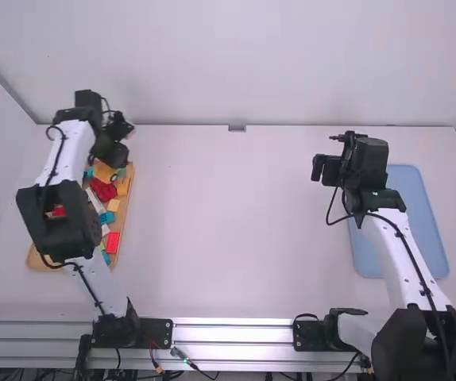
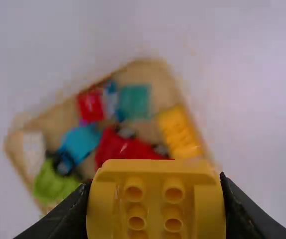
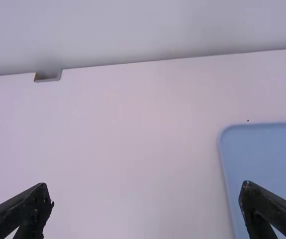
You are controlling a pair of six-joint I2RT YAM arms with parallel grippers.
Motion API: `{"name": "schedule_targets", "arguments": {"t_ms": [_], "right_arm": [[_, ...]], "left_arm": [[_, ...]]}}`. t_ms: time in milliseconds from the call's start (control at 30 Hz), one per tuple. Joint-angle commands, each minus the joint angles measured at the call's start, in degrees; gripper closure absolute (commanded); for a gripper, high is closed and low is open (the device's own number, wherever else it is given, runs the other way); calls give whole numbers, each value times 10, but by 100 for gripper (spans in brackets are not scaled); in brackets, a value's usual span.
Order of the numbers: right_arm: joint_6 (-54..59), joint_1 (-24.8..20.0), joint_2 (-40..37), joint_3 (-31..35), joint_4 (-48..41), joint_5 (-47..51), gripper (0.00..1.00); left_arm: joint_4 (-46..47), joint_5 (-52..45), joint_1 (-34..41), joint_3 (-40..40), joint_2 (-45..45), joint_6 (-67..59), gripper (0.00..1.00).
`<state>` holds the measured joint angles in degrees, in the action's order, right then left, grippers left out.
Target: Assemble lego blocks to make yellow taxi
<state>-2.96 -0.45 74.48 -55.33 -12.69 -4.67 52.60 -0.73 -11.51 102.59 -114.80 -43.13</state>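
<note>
High view, left to right: the wooden tray [image 1: 37,259] held coloured blocks [image 1: 113,242], with the left gripper [image 1: 114,163] above its far part. Between that gripper's fingertips sat a yellow block [image 2: 155,201], pinched at its sides, studs showing in the left wrist view. Well to the tray's right, the right gripper [image 1: 325,168] had its fingers spread.
</note>
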Motion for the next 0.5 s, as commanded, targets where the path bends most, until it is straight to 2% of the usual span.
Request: {"name": "schedule_targets", "arguments": {"t_ms": [0,167,233,300,467], "right_arm": [[-2,-2,4,-24,-3,-4,1],[-2,-2,4,-24,-11,-5,1],[-2,-2,4,-24,-13,-5,1],[-2,-2,4,-24,-16,-5,1],[-2,-2,4,-24,-17,-5,1]], "left_arm": [[-12,-34,57,-45,40,-31,98],[-68,8,146,-130,90,-54,98],[-70,-1,172,-151,98,-83,98],[-64,-19,232,-185,105,-136,98],[-64,-49,316,-228,104,-177,98]]}}
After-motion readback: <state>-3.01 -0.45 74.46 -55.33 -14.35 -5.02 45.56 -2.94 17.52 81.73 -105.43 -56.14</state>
